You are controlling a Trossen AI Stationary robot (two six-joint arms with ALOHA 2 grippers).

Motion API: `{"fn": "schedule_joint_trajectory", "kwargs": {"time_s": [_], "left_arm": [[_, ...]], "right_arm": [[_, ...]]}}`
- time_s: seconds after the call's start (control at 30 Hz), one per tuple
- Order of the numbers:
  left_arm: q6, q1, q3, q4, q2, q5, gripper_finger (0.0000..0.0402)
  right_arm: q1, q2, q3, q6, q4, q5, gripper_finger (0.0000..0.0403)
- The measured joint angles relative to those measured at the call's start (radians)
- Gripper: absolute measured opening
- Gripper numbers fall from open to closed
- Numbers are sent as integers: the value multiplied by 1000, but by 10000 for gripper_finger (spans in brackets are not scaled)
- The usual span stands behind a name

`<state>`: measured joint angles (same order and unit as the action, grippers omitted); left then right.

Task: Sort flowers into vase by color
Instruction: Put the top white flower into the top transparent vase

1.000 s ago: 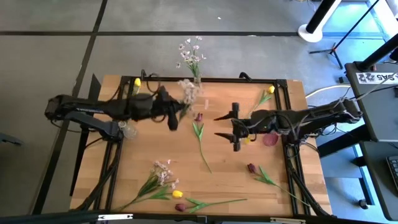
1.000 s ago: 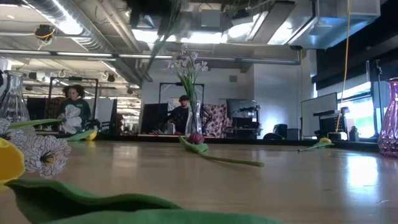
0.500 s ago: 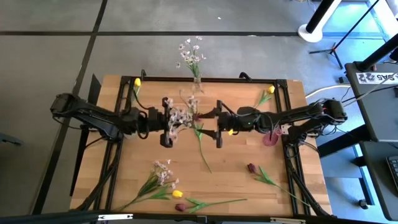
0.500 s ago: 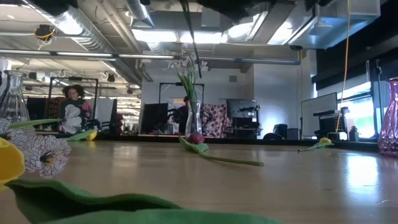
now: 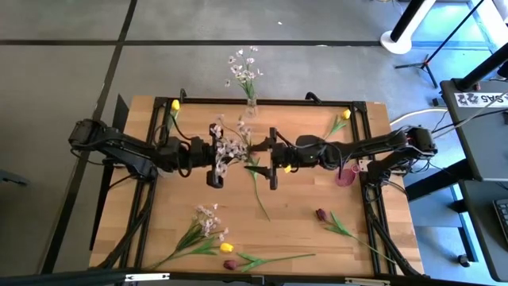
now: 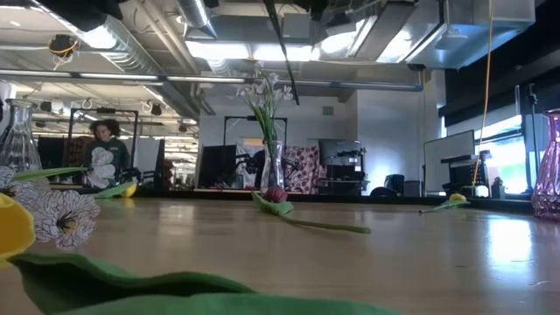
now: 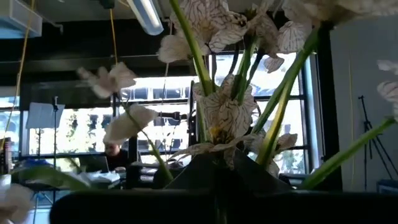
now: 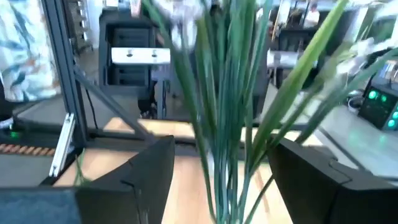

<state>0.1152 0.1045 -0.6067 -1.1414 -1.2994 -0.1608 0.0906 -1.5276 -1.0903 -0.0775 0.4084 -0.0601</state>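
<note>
Wooden table [image 5: 159,230] fills the high view; at its upper centre the left gripper [image 5: 214,152], clamped shut, holds a spray of pale blossoms [image 5: 228,146]. Its green stems [image 8: 230,93] stand between the right gripper's [image 5: 274,157] part-open fingers, seemingly untouched, though the clamped point itself is hidden.

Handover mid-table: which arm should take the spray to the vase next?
Probably right. The right gripper is open around the stems of the white spray, which the shut left gripper holds.

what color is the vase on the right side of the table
Pink, see-through glass. The vase shows best in the low view, at the picture's right edge.
</note>
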Motion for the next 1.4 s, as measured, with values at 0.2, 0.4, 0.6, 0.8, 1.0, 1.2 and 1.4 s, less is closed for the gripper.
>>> {"fn": "schedule_joint_trajectory", "kwargs": {"time_s": [0.2, 0.4, 0.6, 0.8, 1.0, 1.2, 1.4], "left_arm": [[-4, -12, 0, 9, -19, 0, 6], [-1, -13, 0, 77, -20, -59, 32], [-4, -13, 0, 256, 63, -61, 99], [-18, 12, 0, 622, 285, -64, 150], [-138, 72, 1, 999, 504, -64, 156], [-238, 113, 114, 954, 547, -81, 149], [-293, 102, 323, 669, 528, -168, 149]], "right_arm": [[0, -51, -36, -6, 5, -10, 218], [0, -60, -37, -79, 6, -62, 94], [0, -55, -37, -88, 10, -64, 17], [-39, -33, -37, -85, 47, -68, 17], [-152, -3, 10, -53, 219, 39, 14], [-297, -2, 138, 7, 505, 79, 7], [-420, -24, 189, 22, 596, 64, 9]]}}
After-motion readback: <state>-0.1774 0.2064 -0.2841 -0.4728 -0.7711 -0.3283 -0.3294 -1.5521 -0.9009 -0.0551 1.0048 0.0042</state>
